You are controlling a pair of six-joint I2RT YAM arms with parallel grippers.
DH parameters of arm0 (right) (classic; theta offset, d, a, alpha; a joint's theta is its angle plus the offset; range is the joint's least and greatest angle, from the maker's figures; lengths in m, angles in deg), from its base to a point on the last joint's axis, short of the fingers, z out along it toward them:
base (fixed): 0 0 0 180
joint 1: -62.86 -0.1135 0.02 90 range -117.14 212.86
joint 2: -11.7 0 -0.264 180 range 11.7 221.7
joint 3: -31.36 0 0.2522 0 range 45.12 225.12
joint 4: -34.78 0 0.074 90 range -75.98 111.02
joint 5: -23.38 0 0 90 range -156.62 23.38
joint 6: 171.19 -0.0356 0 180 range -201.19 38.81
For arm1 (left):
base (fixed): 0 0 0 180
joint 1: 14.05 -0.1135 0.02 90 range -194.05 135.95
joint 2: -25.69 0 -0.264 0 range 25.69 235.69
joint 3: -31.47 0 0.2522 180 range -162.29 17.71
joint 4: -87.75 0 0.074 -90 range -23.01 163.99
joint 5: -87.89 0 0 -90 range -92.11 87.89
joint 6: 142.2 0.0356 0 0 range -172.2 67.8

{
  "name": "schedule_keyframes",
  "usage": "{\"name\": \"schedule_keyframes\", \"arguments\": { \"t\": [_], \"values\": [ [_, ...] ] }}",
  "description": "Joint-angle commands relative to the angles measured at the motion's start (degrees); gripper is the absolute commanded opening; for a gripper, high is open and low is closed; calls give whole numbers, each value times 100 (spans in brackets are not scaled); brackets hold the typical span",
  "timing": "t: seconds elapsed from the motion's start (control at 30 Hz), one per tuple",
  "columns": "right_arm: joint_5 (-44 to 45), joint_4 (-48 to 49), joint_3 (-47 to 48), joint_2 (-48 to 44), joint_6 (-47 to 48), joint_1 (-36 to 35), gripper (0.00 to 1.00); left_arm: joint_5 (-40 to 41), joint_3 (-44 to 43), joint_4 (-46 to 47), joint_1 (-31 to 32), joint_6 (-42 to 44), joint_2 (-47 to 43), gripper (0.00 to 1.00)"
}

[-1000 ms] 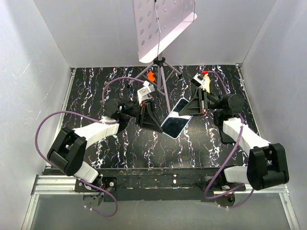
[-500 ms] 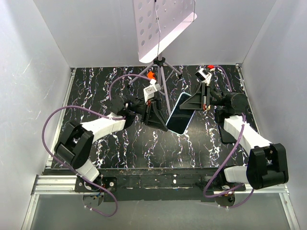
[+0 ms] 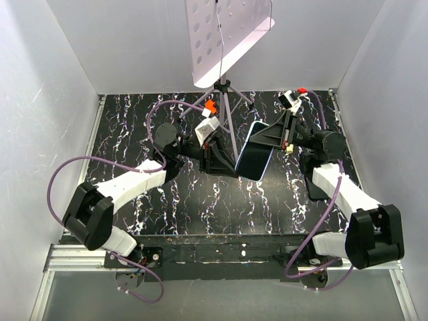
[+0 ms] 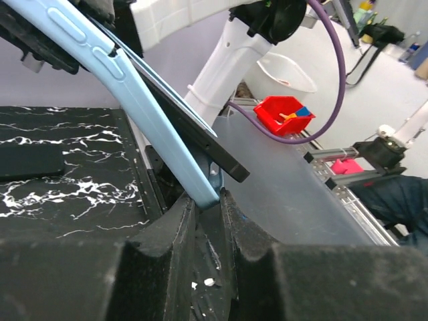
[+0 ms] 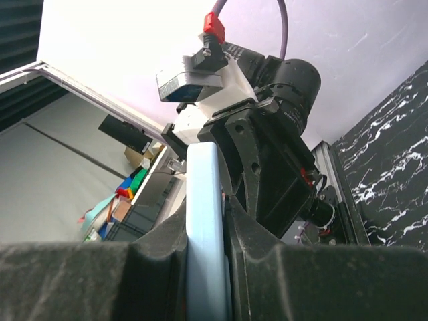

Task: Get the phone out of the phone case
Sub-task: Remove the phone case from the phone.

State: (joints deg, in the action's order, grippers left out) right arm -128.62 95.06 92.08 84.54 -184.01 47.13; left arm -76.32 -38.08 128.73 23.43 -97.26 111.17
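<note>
**Position.** The item is held clear of the bench (image 3: 134,127), at frame centre in the top view, between the 2 arms. The phone (image 3: 254,154) sits in the case (image 4: 144,100), dark screen toward the overhead camera. Its long axis runs nearly top to bottom in that view.

**Left end effector** (image 4: 208,200): closed on the lower corner of the case. In its wrist view the blue rim enters between the fingers from the upper left.

**Right end effector** (image 5: 206,224): closed on the upper right edge of the case, blue rim pinched between its fingers. Whether its pads also bear on the phone cannot be told.

**Governing relation.** At the left pinch the dark slab of the phone stands apart from the blue rim, ending just above and right of the fingers.

**Judgement.**
- That 1 corner is out of the case, and the rest appears seated.
- The left arm is nearer the freed corner.
- The next move likely calls for the 2 grips to flex or draw apart across the long axis.
- Risk: the thin rim slipping from the left pinch.
</note>
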Motion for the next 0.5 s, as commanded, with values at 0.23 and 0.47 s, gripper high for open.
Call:
{"name": "schedule_keyframes", "arguments": {
  "t": [0.23, 0.47],
  "values": [
    [1408, -1940, 172, -1534, 837, -633, 1, 3607, 437, -2424, -30, 352, -531, 0],
    [2533, -1675, -2, -1483, 1212, -940, 1, 4071, 1130, -1687, 119, -1645, -724, 17]
  ]
}}
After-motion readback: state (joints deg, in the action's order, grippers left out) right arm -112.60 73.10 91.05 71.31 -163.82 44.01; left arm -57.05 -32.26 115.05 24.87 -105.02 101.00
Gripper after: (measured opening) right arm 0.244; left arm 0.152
